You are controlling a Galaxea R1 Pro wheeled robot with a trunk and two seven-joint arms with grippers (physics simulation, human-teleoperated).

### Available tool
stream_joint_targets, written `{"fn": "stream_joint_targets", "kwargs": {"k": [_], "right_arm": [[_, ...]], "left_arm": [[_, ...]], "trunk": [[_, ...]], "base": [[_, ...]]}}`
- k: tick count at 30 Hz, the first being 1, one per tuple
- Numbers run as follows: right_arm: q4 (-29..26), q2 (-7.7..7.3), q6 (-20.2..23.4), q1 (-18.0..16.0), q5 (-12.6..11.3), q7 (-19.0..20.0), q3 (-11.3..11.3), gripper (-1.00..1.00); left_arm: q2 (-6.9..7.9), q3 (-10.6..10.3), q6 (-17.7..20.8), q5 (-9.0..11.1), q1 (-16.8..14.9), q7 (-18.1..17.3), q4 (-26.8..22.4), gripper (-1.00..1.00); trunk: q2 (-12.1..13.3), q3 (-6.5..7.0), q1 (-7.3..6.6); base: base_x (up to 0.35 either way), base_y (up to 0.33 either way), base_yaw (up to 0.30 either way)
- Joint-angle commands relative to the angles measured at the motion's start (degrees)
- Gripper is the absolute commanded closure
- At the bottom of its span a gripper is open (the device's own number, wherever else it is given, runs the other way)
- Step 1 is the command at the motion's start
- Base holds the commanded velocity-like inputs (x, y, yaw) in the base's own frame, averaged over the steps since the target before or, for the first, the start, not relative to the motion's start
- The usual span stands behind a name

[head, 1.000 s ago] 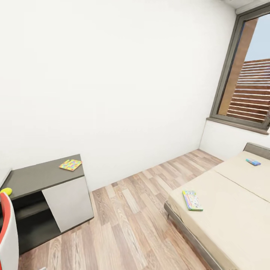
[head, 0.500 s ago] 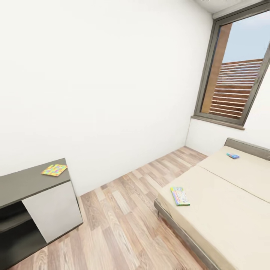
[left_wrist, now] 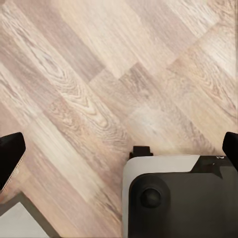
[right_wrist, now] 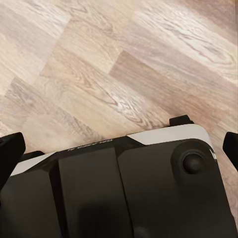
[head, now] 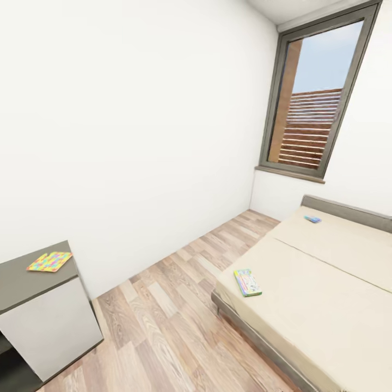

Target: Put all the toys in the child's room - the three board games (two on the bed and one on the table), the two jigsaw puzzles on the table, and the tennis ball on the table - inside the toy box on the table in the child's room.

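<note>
Both grippers are held low over the wood floor (left_wrist: pixel 99 74), fingertips spread wide with nothing between them, presumably tucked for travel. A jigsaw puzzle (head: pixel 49 261) lies flat on the dark desk (head: pixel 22 283). Farther off, two board games are seen on the bed (head: pixel 326 305): the green-edged game (head: pixel 247 282) near its corner, the blue game (head: pixel 312 219) by the headboard.
</note>
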Motion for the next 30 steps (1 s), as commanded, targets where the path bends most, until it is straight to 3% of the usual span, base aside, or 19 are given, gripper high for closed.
{"fn": "stream_joint_targets", "kwargs": {"k": [1,21,30], "right_arm": [[0.0,0.05,-0.2,-0.1,-0.2,0.0,-0.3,-1.00],[0.1,0.05,-0.2,0.0,-0.2,0.0,-0.3,-1.00],[0.0,0.05,-0.2,-0.1,-0.2,0.0,-0.3,-1.00]], "left_arm": [[0.00,0.0,0.1,0.0,0.0,0.2,-0.1,-1.00],[-0.03,0.0,0.1,0.0,0.0,0.1,-0.1,-1.00],[0.02,0.0,0.1,0.0,0.0,0.1,-0.1,-1.00]], "trunk": [[-0.1,-0.13,0.05],[-0.1,-0.13,0.05],[-0.1,-0.13,0.05]], "base": [[0.109,0.046,-0.257],[0.154,0.095,-0.258],[0.030,0.036,-0.259]]}}
